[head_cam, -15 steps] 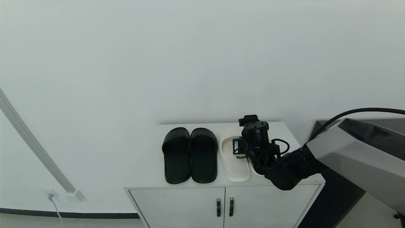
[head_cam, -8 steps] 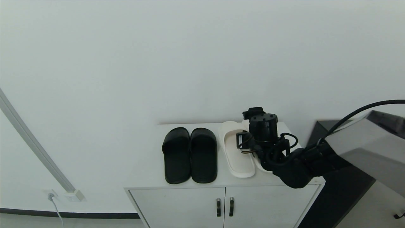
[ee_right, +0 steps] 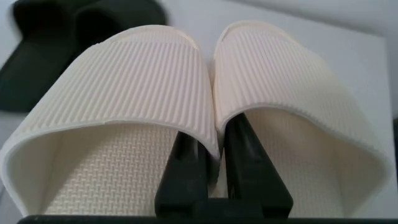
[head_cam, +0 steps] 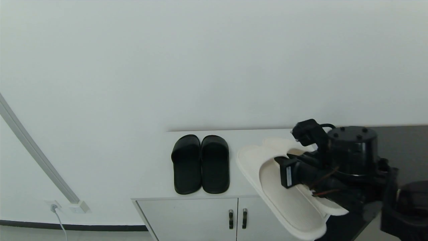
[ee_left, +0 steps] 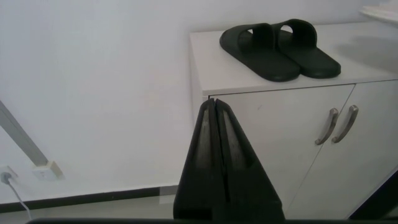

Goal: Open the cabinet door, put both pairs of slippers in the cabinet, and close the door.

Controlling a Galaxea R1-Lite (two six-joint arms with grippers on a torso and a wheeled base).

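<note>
Two black slippers (head_cam: 186,164) are sitting lower centre, and two white slippers (head_cam: 294,207) are hanging lower right. One cabinet (head_cam: 153,187) is showing two doors (head_cam: 187,217) and two handles (head_cam: 230,219).

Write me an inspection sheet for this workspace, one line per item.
Surface: white cabinet top, holds the black slippers.
Job's things: black slippers side by side on the top; white slippers held tilted off it; cabinet doors shut.
Clutter: nothing seen.
Pincers: right pincer shut on the white slippers' touching inner edges, one finger in each; left pincer shut, empty, low before the cabinet's corner.
Cables: white cord plugged into a wall socket.
Surroundings: plain white wall, slanting grey trunking, dark skirting.
</note>
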